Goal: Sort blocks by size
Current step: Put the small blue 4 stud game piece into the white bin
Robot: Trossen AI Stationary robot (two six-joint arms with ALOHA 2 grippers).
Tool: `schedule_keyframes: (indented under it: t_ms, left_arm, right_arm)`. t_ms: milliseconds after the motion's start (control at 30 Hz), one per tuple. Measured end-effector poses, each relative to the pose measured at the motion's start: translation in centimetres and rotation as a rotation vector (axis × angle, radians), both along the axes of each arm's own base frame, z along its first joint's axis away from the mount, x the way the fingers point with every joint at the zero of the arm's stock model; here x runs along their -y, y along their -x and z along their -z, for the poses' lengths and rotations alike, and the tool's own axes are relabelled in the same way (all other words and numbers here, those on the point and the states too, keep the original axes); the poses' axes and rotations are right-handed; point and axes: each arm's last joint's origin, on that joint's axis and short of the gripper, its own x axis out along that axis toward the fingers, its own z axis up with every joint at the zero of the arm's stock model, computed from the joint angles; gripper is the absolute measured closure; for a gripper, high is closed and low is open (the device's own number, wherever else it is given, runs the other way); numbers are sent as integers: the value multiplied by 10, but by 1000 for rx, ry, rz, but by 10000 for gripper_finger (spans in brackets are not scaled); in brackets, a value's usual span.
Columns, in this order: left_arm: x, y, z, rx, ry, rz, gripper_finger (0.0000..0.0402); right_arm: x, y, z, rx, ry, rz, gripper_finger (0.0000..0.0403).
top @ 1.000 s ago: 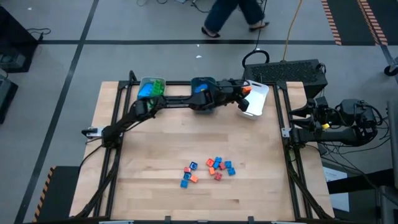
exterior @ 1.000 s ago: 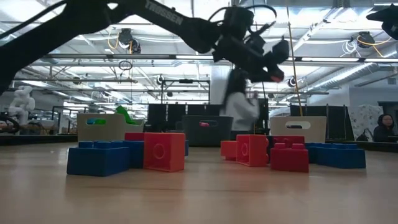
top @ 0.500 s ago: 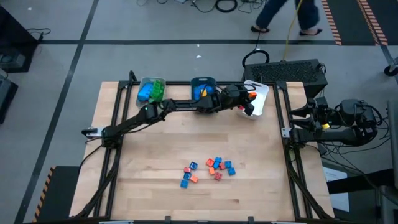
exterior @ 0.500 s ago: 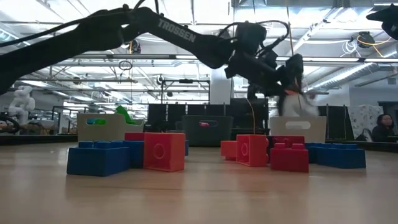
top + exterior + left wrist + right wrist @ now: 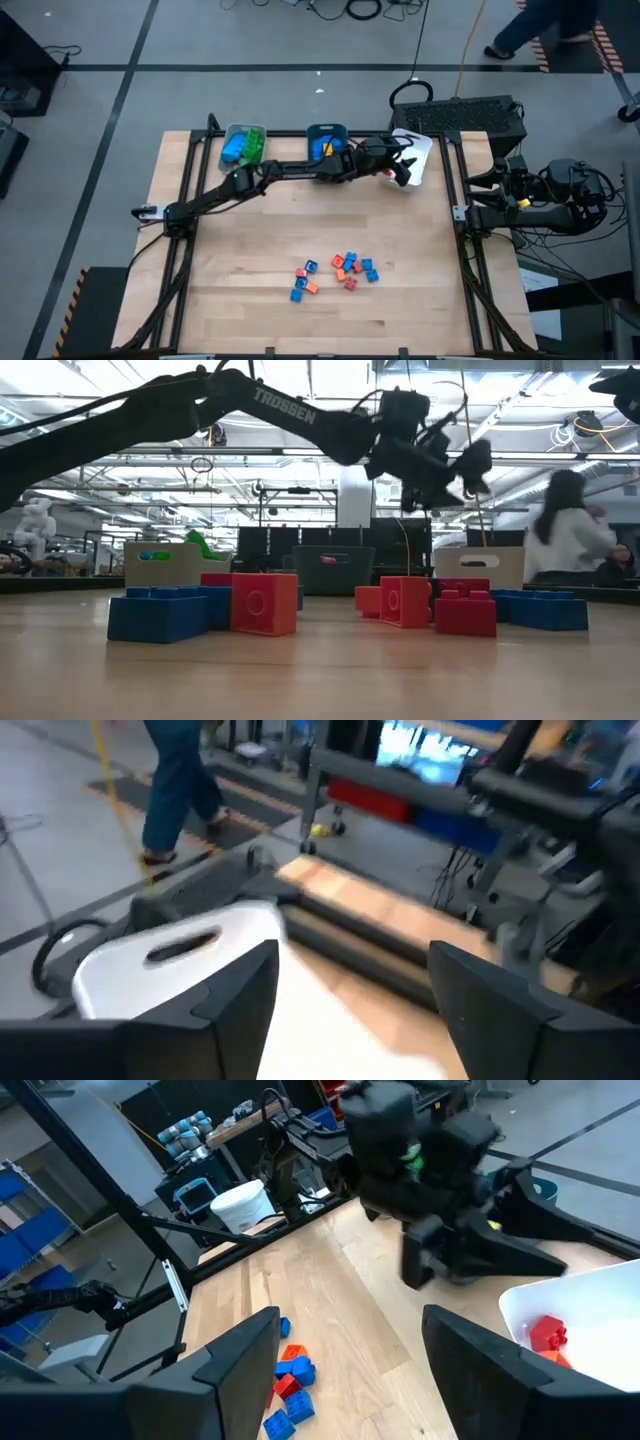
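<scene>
1. Small blocks, blue, red & orange, sit in a loose cluster on the table near its front edge.
2. Farther back: left pincer hangs over the white tray at the back-right, fingers spread wide w/ nothing between; red blocks lie in that tray.
3. Right pincer parked off the table's right side, also spread wide, empty.

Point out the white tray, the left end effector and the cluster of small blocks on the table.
white tray (image 5: pixel 421 166): high view, its bare right rim.
left end effector (image 5: pixel 403 172): high view, between its fingertips, above the tray.
small blocks (image 5: pixel 349 269): high view, middle of the cluster.
</scene>
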Motion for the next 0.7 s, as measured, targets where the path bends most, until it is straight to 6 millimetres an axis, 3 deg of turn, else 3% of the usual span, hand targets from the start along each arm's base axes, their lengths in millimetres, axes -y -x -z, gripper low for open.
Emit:
schedule_keyframes:
  t_ms: [167, 300, 400, 567, 700]
  left_arm:
    - [26, 3, -37, 24, 53, 176, 141]
    - [82, 26, -91, -129, -102, 388, 140]
    - [125, 48, -110, -296, -150, 500, 139]
    - [174, 66, -88, -571, -55, 577, 139]
    - [211, 71, -45, -802, 11, 599, 139]
  right_arm:
    - [0, 0, 0, 0, -1, -1, 165]
    - [0, 0, 0, 0, -1, -5, 165]
    - [0, 0, 0, -1, 2, -6, 165]
    - [0, 0, 0, -1, 2, -5, 165]
    - [0, 0, 0, -1, 5, -6, 165]
